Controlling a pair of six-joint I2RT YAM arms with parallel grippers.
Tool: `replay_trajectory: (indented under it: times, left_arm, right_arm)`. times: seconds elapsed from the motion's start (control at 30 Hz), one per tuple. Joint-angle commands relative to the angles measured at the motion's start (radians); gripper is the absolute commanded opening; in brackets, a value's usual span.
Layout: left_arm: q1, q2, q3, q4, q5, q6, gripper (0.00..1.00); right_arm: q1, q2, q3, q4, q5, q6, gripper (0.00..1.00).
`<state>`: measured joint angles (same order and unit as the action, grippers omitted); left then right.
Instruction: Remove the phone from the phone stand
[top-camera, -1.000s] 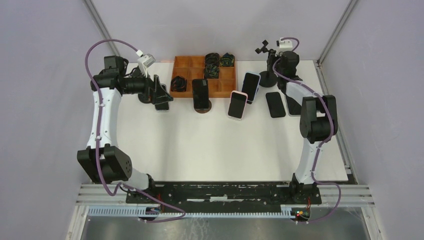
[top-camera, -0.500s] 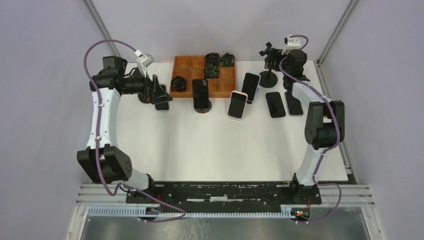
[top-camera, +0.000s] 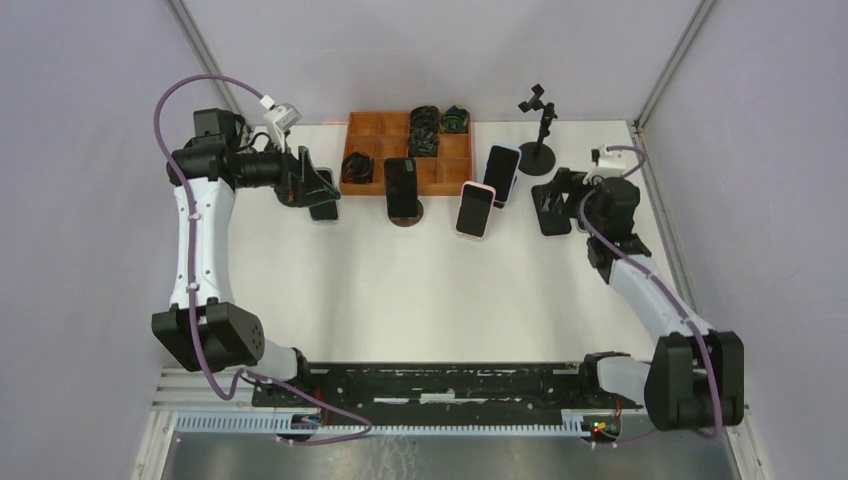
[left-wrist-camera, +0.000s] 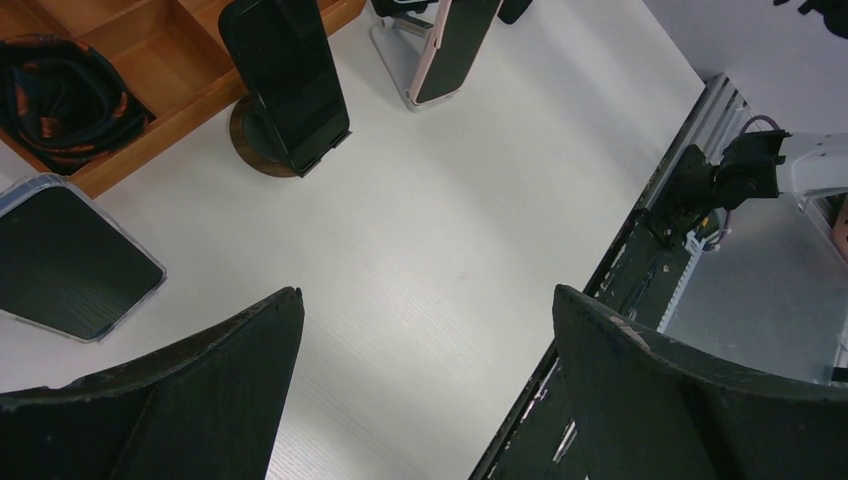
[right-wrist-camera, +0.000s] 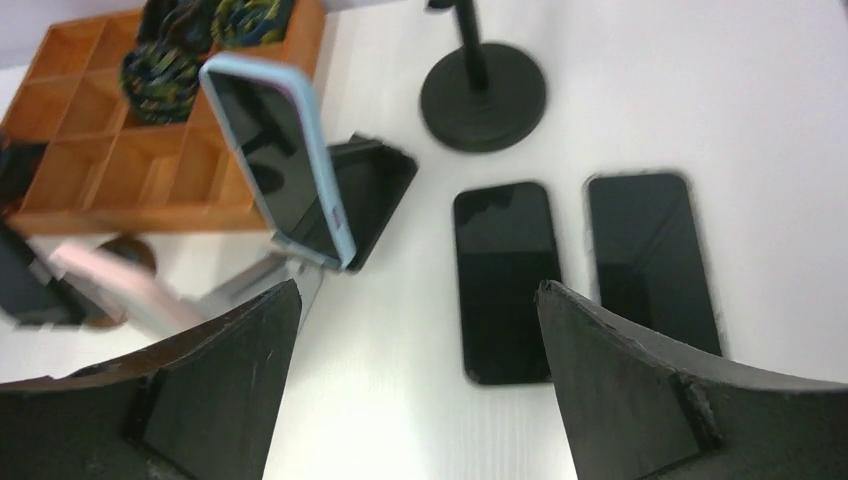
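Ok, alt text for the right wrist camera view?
The open right pincer hovers above two black phones, flat side by side on a white table. Left, a blue-cased phone stands propped up; behind, a black pole stand and a wooden tray.

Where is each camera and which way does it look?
Top: high behind the arms, looking down at the table; left arm and right arm show.
Left wrist: on the left hand, looking down at a phone on its round stand; open fingers show.
Right wrist: on the right hand, looking down at two flat phones; open fingers show.
Shared: both wrist views show the orange tray.
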<state>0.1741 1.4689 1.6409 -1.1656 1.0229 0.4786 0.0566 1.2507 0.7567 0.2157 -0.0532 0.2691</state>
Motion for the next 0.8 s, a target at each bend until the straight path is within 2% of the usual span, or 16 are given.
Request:
replay_trajectory:
  times: [0.0,0.1,0.2,0.3,0.4,0.77]
  left_arm:
    - [0.010,-0.039,0.038,-0.042,0.003,0.034,1.00]
    - [0.013,-0.049,0.032,-0.043,-0.004,0.032,1.00]
    - [0.017,-0.056,0.037,-0.042,-0.012,0.026,1.00]
    - [0.019,-0.060,0.047,-0.043,-0.015,0.019,1.00]
    - [0.019,-0.062,0.051,-0.042,-0.012,0.016,1.00]
    - [0.020,-0.054,0.057,-0.042,-0.005,0.017,1.00]
  right_arm:
    - [0.049,-0.143,-0.131,0.028,-0.146,0.036,0.95]
    - [0.103,-0.155,-0.176,0.069,-0.315,0.020,0.96]
    - [0.149,-0.082,-0.125,0.020,-0.385,-0.020,0.96]
    - [0.182,-0.024,-0.093,0.044,-0.434,-0.022,0.96]
    - [0.207,0.038,-0.055,0.072,-0.435,-0.029,0.96]
    - [0.232,0.292,0.092,0.184,-0.417,-0.013,0.84]
